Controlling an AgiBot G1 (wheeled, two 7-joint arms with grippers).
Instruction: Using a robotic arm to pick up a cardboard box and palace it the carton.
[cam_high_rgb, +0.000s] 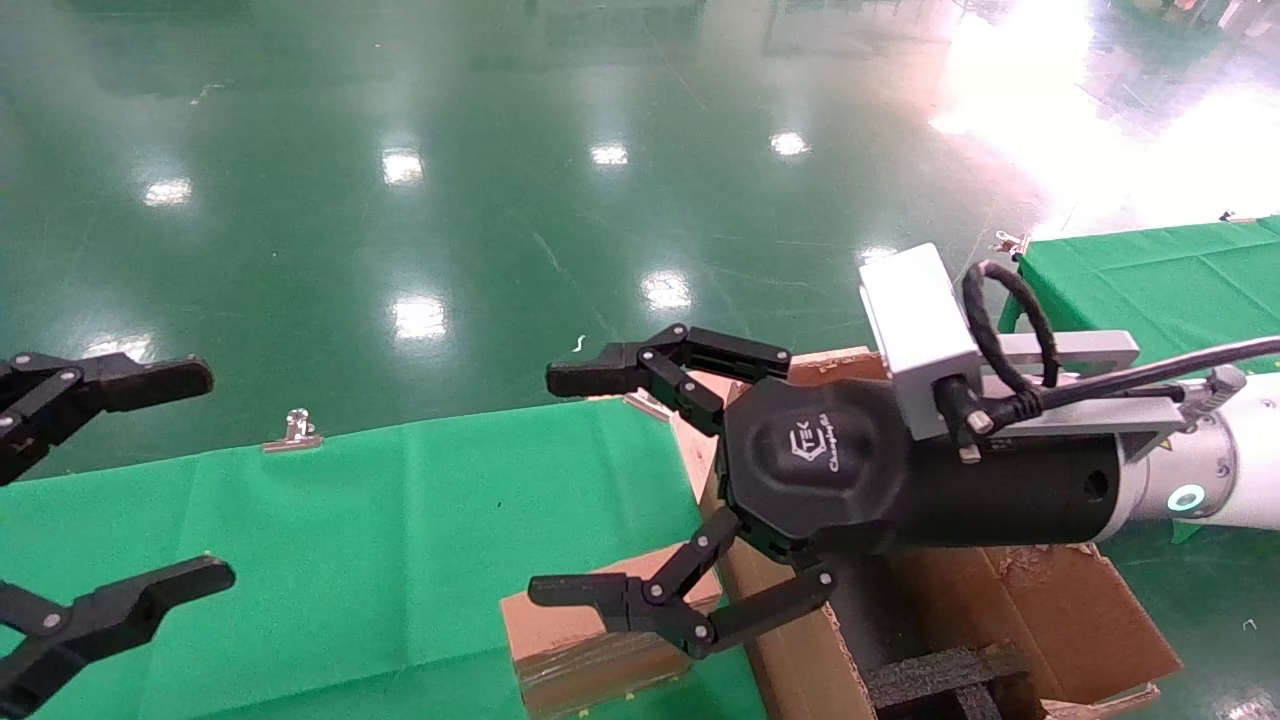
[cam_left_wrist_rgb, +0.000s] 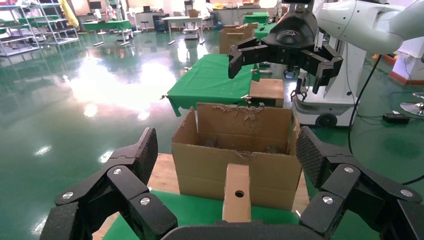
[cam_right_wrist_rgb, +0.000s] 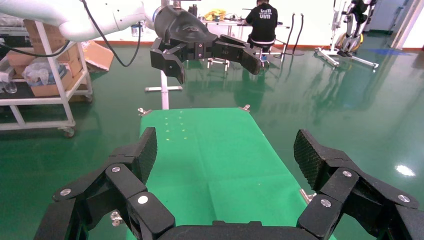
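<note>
**Mia:** Where is the little cardboard box (cam_high_rgb: 600, 640)?

**Ben:** It sits on the green counter (cam_high_rgb: 380, 540), right next to the big carton (cam_high_rgb: 1050, 620). It looks like it touches the carton's side, but I can't be sure. The lid is closed and there is shiny tape on its sides.

**Mia:** Will it be hard to pick up?

**Ben:** I think it is light, and stiff enough to squeeze a bit. The tape may be slippery. If you squeeze too hard, the sides could bend in. I would hold it on two plain brown sides, near the middle, so it does not tip.

**Mia:** Where is the right gripper (cam_high_rgb: 600, 490)?

**Ben:** It is on the white robotic arm (cam_high_rgb: 1230, 470), up in the air. Its jaws are spread wide and hold nothing. The box is low down, just below the lower finger. It is not between the jaws yet. The jaws point sideways across the counter, so I think the arm must go down to get around the box.

**Mia:** And the left gripper (cam_high_rgb: 110, 480)?

**Ben:** It waits far off, over the other end of the counter. Its jaws are spread wide too, with nothing in them.
</note>
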